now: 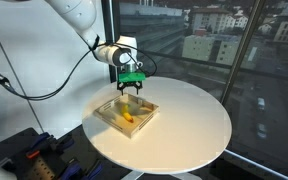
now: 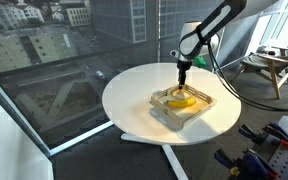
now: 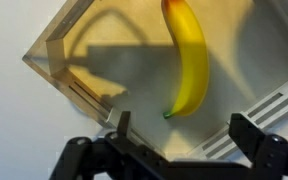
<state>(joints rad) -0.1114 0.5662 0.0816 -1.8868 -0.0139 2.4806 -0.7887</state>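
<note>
obj: yellow curved banana (image 3: 189, 60) lies flat inside shallow square pale tray (image 3: 52, 50) | grip: black two-finger gripper (image 3: 181, 125) spread wide, holds nothing, hangs just above banana, apart from it | tray sits approx mid round white table (image 1: 199, 120) | glass window wall (image 1: 234, 60) beside table

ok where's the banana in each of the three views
In an exterior view: banana lies left of centre, just below the open gripper.
In an exterior view: banana lies right of centre, under the gripper.
Wrist view: banana runs down from the top edge, right of centre.
Shared landmark: the wooden tray that holds it.
</note>
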